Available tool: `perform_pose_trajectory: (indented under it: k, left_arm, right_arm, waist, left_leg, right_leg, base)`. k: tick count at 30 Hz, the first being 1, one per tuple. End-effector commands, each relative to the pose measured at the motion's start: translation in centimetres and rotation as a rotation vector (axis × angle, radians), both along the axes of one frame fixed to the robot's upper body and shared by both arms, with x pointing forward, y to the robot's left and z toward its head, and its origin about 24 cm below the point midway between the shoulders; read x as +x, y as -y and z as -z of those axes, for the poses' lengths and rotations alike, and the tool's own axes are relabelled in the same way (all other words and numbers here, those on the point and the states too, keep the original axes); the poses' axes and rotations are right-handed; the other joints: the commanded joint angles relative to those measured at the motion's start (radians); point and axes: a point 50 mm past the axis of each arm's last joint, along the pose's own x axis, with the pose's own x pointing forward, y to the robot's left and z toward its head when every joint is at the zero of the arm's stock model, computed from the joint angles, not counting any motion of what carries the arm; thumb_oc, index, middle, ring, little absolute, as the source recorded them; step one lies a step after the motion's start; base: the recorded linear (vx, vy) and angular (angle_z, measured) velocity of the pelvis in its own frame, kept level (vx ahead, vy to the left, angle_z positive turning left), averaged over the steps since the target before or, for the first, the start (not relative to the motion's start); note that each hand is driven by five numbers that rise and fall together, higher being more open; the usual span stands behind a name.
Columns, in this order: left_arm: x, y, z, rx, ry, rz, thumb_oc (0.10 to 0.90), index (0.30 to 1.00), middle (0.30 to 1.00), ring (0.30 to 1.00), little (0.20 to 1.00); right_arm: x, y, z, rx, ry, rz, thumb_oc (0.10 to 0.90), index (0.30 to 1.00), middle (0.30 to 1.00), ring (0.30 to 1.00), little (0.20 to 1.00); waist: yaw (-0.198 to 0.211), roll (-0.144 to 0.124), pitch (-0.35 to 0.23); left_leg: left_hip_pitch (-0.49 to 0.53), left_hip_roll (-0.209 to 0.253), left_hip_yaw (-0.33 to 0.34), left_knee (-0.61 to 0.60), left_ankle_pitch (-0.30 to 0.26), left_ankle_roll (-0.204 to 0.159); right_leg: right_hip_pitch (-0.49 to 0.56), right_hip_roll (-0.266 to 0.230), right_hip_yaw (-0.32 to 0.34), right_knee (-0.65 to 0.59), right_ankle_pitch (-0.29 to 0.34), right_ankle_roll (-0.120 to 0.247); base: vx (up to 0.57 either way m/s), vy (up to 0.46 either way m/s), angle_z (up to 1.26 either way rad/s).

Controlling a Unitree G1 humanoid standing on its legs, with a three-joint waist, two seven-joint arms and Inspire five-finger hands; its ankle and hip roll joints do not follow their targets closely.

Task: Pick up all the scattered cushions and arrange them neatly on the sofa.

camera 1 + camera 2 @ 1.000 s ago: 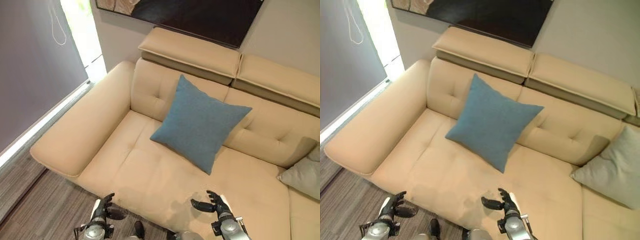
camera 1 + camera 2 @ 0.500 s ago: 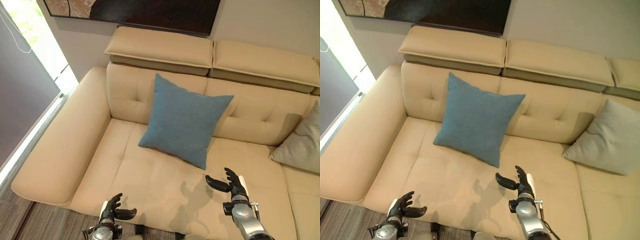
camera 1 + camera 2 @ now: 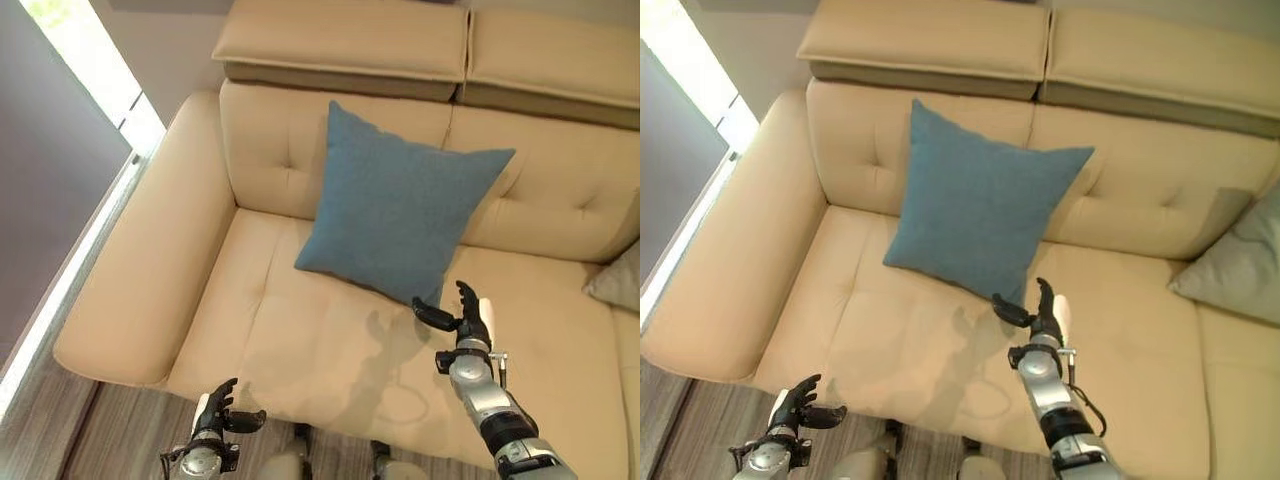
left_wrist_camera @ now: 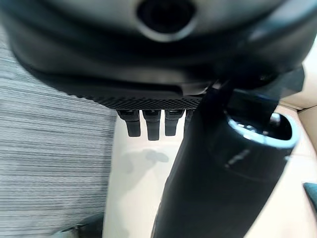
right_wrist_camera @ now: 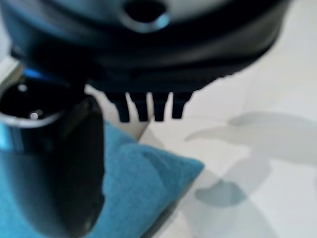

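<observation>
Right hand point(image 3: 468, 318) now nearer blue cushion point(image 3: 400, 205)

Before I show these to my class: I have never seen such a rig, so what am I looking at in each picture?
A humanoid robot stands before a beige sofa. The two wide pictures come from cameras in its head, looking down. A blue cushion leans against the backrest; a grey cushion lies further right. The right hand reaches out, open, near the blue cushion's lower corner, holding nothing. The left hand hangs low by the seat's front edge, open and empty too. The two close pictures come from wrist cameras: each shows its own dark hand and fingers, with the seat beyond; the right one also shows the blue cushion's corner.
</observation>
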Motion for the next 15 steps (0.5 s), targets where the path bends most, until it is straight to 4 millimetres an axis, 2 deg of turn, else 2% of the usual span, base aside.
perform_pose_trajectory:
  k: [1, 3, 5, 6, 8, 11, 14, 15]
  left_arm:
    - [1.8, -0.5, -1.0, 0.045, 0.093, 0.000, 0.800, 0.900, 0.900, 0.900, 0.900]
    - [2.0, -0.4, -1.0, 0.043, 0.096, 0.008, 0.800, 0.900, 0.900, 0.900, 0.900]
    - [2.7, 0.1, -1.3, 0.034, 0.116, 0.036, 0.800, 0.900, 0.900, 0.900, 0.900]
    - [2.8, 0.1, -1.3, 0.033, 0.117, 0.036, 0.800, 0.900, 0.900, 0.900, 0.900]
    - [3.4, 0.3, -1.6, 0.023, 0.137, 0.051, 0.800, 0.900, 0.900, 0.900, 0.900]
    - [4.0, 0.6, -2.1, 0.014, 0.163, 0.069, 0.800, 0.900, 0.900, 0.900, 0.900]
    - [4.5, 0.6, -2.4, 0.013, 0.180, 0.079, 0.800, 0.900, 0.900, 0.900, 0.900]
    - [4.9, 0.6, -2.6, 0.014, 0.190, 0.083, 0.800, 0.900, 0.900, 0.900, 0.900]
  right_arm:
    - [2.8, 1.8, -5.5, -0.070, 0.220, 0.047, 0.800, 0.900, 0.900, 0.900, 0.900]
    - [3.1, 2.1, -6.1, -0.072, 0.234, 0.057, 0.800, 0.900, 0.900, 0.900, 0.900]
    - [4.3, 3.2, -8.3, -0.061, 0.291, 0.095, 0.800, 0.900, 0.900, 0.900, 0.900]
    - [4.3, 3.2, -8.3, -0.061, 0.291, 0.095, 0.800, 0.900, 0.900, 0.900, 0.900]
    - [4.9, 4.0, -9.9, -0.035, 0.342, 0.126, 0.800, 0.900, 0.900, 0.900, 0.900]
    - [5.2, 4.9, -11.2, -0.034, 0.368, 0.146, 0.800, 0.900, 0.900, 0.900, 0.900]
    - [5.5, 5.5, -11.9, -0.054, 0.364, 0.137, 0.800, 0.900, 0.900, 0.900, 0.900]
    - [5.7, 5.8, -12.5, -0.059, 0.367, 0.135, 0.525, 0.488, 0.488, 0.488, 0.488]
  waist:
    - [0.031, -0.010, 0.006]
    - [0.033, -0.003, 0.010]
    - [0.044, 0.026, 0.027]
    - [0.043, 0.027, 0.026]
    - [0.053, 0.044, 0.031]
    - [0.063, 0.058, 0.032]
    - [0.069, 0.060, 0.034]
    - [0.072, 0.059, 0.034]
  left_leg:
    - [-0.011, 0.001, 0.009, 0.001, -0.104, -0.035]
    - [-0.023, 0.000, 0.007, 0.001, -0.098, -0.038]
    - [-0.060, -0.003, 0.000, 0.001, -0.081, -0.048]
    - [-0.062, -0.003, -0.001, 0.001, -0.081, -0.048]
    - [-0.086, -0.003, -0.009, 0.001, -0.069, -0.058]
    - [-0.110, -0.005, -0.019, 0.001, -0.061, -0.068]
    - [-0.117, -0.006, -0.027, 0.001, -0.061, -0.072]
    - [-0.121, -0.006, -0.031, 0.001, -0.059, -0.074]
  right_leg:
    - [-0.118, -0.024, -0.047, 0.115, -0.058, 0.029]
    - [-0.131, -0.025, -0.049, 0.121, -0.058, 0.029]
    - [-0.167, -0.029, -0.060, 0.141, -0.059, 0.026]
    - [-0.169, -0.029, -0.061, 0.142, -0.059, 0.026]
    - [-0.187, -0.033, -0.075, 0.151, -0.062, 0.025]
    - [-0.204, -0.036, -0.095, 0.163, -0.068, 0.024]
    - [-0.210, -0.038, -0.107, 0.174, -0.076, 0.024]
    - [-0.211, -0.038, -0.115, 0.179, -0.079, 0.024]
  base:
    - [-0.02, -0.001, 0.12]
    - [-0.02, -0.009, 0.08]
    - [-0.03, -0.004, 0.08]
    - [0.00, -0.005, 0.12]
    - [0.00, -0.035, 0.10]
    - [0.00, -0.038, 0.27]
    - [0.02, -0.047, 0.25]
    - [0.03, -0.042, 0.14]
